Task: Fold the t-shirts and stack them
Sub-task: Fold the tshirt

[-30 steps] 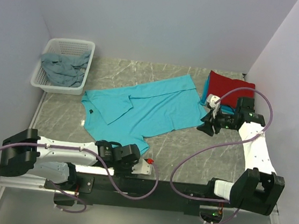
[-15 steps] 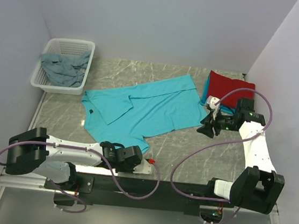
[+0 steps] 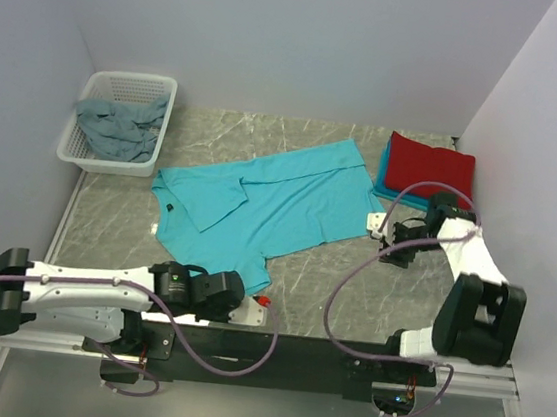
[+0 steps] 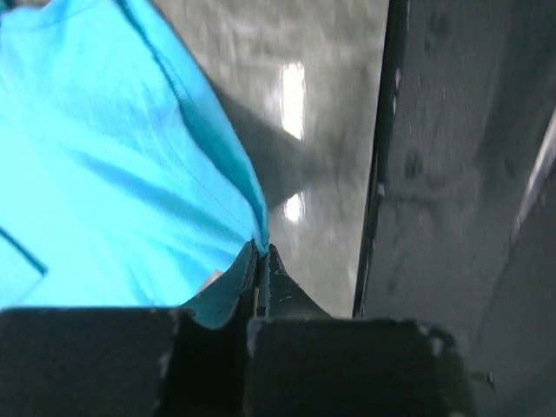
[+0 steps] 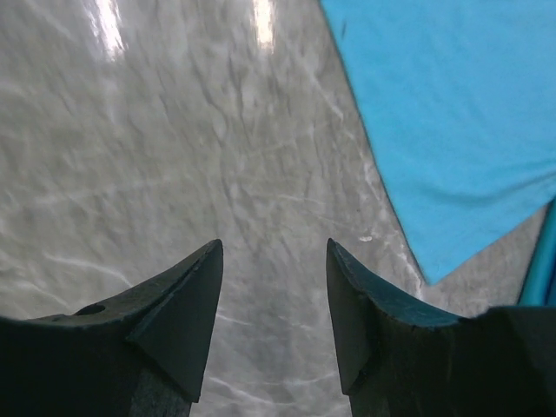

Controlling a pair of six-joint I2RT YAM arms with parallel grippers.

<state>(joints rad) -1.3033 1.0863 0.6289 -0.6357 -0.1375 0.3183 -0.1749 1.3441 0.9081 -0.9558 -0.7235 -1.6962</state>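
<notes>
A bright turquoise t-shirt (image 3: 259, 201) lies spread out in the middle of the marble table. My left gripper (image 3: 261, 295) is at its near sleeve corner. In the left wrist view the jaws (image 4: 261, 252) are shut on that turquoise corner (image 4: 130, 156). My right gripper (image 3: 380, 236) hovers by the shirt's right corner, open. Its fingertips (image 5: 274, 261) frame bare marble, and the turquoise cloth (image 5: 452, 113) lies up and to the right of them. A folded red t-shirt (image 3: 429, 167) rests on a turquoise-blue one (image 3: 379, 180) at the back right.
A white perforated basket (image 3: 132, 81) at the back left holds a crumpled grey-blue shirt (image 3: 117, 125). Walls close in on the left, back and right. A black rail (image 3: 273, 347) runs along the near table edge, close to my left gripper.
My left gripper has closed on the shirt's near sleeve corner as its arm drew back to the left. My right gripper has come down beside the shirt's right corner.
</notes>
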